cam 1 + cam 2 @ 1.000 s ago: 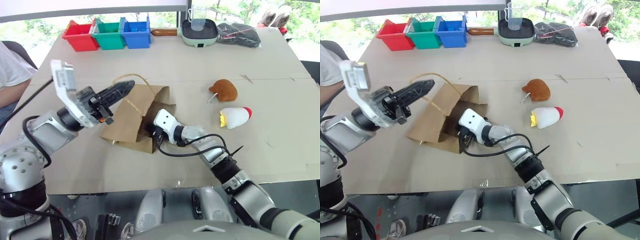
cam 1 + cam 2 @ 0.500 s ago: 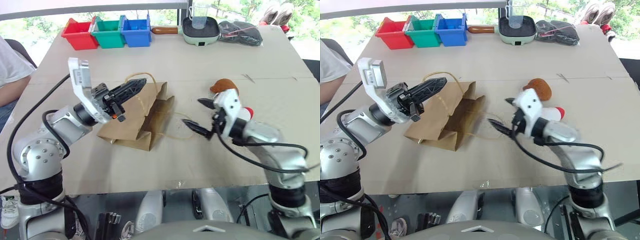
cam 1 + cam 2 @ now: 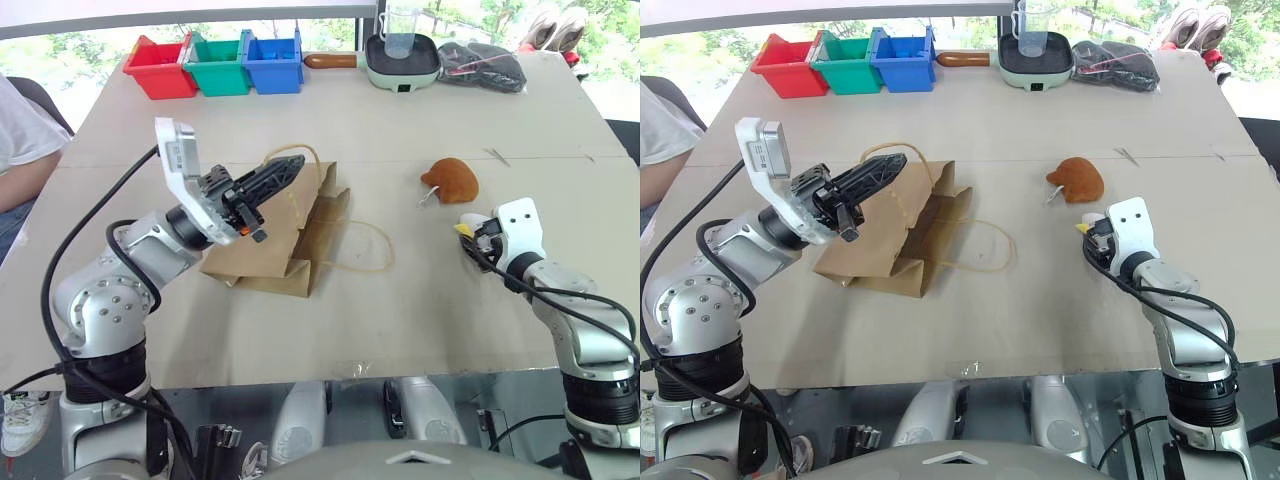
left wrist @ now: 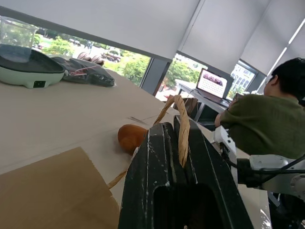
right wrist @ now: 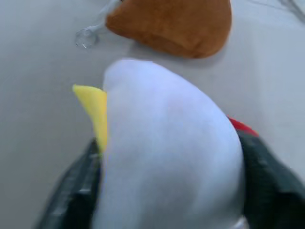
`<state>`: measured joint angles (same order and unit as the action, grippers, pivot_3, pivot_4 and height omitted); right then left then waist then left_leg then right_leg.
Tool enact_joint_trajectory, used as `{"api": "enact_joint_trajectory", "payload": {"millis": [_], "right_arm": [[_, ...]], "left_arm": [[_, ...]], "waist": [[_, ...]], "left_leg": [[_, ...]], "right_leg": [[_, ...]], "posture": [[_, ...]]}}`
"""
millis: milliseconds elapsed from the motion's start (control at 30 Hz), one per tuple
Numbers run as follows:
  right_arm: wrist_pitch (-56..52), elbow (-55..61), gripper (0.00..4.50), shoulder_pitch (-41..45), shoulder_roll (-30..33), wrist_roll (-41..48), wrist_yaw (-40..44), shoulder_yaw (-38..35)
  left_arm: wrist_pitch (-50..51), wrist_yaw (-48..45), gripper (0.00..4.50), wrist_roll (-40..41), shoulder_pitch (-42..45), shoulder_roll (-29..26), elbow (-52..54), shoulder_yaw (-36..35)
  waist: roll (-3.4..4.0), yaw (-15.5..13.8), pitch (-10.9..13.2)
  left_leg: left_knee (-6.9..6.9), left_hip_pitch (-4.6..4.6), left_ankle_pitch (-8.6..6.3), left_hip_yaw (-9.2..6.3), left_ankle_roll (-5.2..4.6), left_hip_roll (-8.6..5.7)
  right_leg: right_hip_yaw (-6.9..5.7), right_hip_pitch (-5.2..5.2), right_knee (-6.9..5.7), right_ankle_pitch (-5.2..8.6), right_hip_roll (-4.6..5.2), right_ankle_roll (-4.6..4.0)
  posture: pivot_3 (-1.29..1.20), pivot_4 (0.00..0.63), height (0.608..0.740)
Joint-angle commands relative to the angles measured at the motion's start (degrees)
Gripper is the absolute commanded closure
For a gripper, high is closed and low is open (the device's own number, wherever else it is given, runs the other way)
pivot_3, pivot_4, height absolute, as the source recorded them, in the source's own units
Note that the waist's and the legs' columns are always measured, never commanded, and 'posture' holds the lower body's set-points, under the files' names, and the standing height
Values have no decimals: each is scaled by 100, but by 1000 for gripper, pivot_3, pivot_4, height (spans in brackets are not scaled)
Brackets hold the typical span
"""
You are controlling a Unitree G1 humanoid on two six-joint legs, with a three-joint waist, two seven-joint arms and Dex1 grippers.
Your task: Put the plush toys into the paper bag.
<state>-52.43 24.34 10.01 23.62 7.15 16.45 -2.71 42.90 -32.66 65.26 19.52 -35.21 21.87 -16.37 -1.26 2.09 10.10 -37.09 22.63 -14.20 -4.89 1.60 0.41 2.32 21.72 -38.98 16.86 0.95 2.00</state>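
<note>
The brown paper bag (image 3: 268, 252) lies on the table with its mouth toward the toys. My left gripper (image 3: 284, 172) is shut on one cord handle (image 4: 182, 131) and holds it up above the bag. The other handle (image 3: 368, 246) lies loose on the table. At the right, my right gripper (image 3: 477, 240) is shut on the white plush toy (image 5: 167, 162), one dark finger (image 5: 267, 176) against each side; its yellow end (image 3: 464, 229) pokes out. The brown plush toy (image 3: 452, 180) lies just beyond it, untouched.
Red (image 3: 160, 70), green (image 3: 220, 68) and blue (image 3: 272, 62) bins stand at the far left. A green pan with a clear jug (image 3: 400, 60) and a black bundle (image 3: 480, 66) sit at the far edge. A person (image 3: 20, 140) sits at the left; another (image 4: 262, 126) sits beyond the table.
My right gripper left the bag's mouth, swung right with its fingers spread, and closed round the white toy. The loose handle now lies out on the table. The left gripper kept its handle.
</note>
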Motion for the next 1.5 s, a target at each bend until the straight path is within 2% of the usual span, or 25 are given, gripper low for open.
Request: {"api": "enact_joint_trajectory", "payload": {"millis": [33,100,167,267,400,500,633,900,967,1000,1100,1167,1200,1333,1500], "right_arm": [[287,-21,3202,-269,157,-88,102,128],[1264,165,4009,-275,391,-186,367,156],[1933,349,4487,-186,522,-165,622,199],[2293,747,4495,517,485,98,1165,650],[3013,326,4495,1324,507,-306,1848,1722],[3966,-733,4495,2096,332,-889,2354,2697],[4963,-2035,4495,2769,-83,-1420,2555,3337],[6652,-4449,4495,3961,-1218,-1890,2744,3772],[6921,-4947,3493,4136,-1459,-1824,3007,3803],[7007,-5103,3201,4169,-1524,-1797,3122,3788],[7145,-5327,1711,4106,-1583,-1773,3192,3626],[6854,-4982,632,3912,-1488,-1533,3271,3350],[6610,-4575,332,3714,-1258,-1418,3341,3159],[5378,-2880,332,2891,-489,-757,3747,2553],[3710,-1375,332,2288,179,192,3726,1536]], "left_arm": [[-32,99,4500,7,103,3,161,-53],[-433,-34,4500,-381,61,162,273,82],[-535,-138,4500,-514,52,213,285,161],[-365,-109,4500,-211,199,281,177,111],[-320,-316,4500,-233,345,288,69,232],[-307,-368,4500,-233,572,346,-118,295],[-248,-445,4500,-236,648,367,-115,375],[-253,-403,4500,-351,743,526,7,614],[-252,-376,4500,-350,704,568,83,634],[-246,-361,4500,-339,691,578,110,633],[-249,-327,4500,-289,545,530,228,544],[-295,-363,4500,-287,396,447,246,392],[-424,-480,4500,-402,258,371,222,272],[-677,-666,4500,-571,-100,228,192,-3],[-861,-589,4500,-717,-202,285,118,-134]], "waist": [[-1,-3,-1],[0,-10,0],[6,-10,5],[15,53,11],[14,38,10],[11,-2,10],[10,0,11],[9,35,11],[9,39,11],[9,34,11],[9,11,12],[9,5,12],[9,-3,12],[11,-40,12],[13,-8,14]], "left_leg": [[0,-1,0,0,0,0],[-1,-1,0,-1,0,0],[-2,2,0,3,0,-3],[-1,1,0,6,0,3],[0,-5,0,1,0,16],[-2,0,0,-8,1,12],[-9,9,2,-7,3,1],[-9,10,15,-12,26,2],[-8,7,15,-16,26,4],[-8,6,15,-19,26,4],[-6,7,15,-25,26,8],[-8,9,15,-28,26,7],[-9,9,15,-28,26,7],[-7,13,14,-35,25,8],[-5,10,1,-33,2,12]], "right_leg": [[0,-2,2,0,0,0],[0,-3,2,0,0,1],[0,-2,4,0,1,2],[5,2,2,-1,-3,2],[-1,4,-1,-1,-21,2],[-15,-1,3,-1,-16,0],[-13,-1,8,-2,6,2],[-17,3,5,-5,4,4],[-13,4,4,-5,2,4],[-12,4,3,-5,2,4],[-14,4,5,-5,5,3],[-11,4,5,-5,11,4],[-10,4,5,-5,11,4],[-13,5,6,-5,15,4],[-6,6,3,-5,15,4]], "posture": [[0,150,740],[0,150,740],[0,150,740],[0,150,740],[0,150,740],[0,150,740],[0,150,740],[0,150,740],[0,150,740],[0,150,740],[0,150,740],[0,150,740],[0,150,740],[0,150,740],[0,150,740]]}}
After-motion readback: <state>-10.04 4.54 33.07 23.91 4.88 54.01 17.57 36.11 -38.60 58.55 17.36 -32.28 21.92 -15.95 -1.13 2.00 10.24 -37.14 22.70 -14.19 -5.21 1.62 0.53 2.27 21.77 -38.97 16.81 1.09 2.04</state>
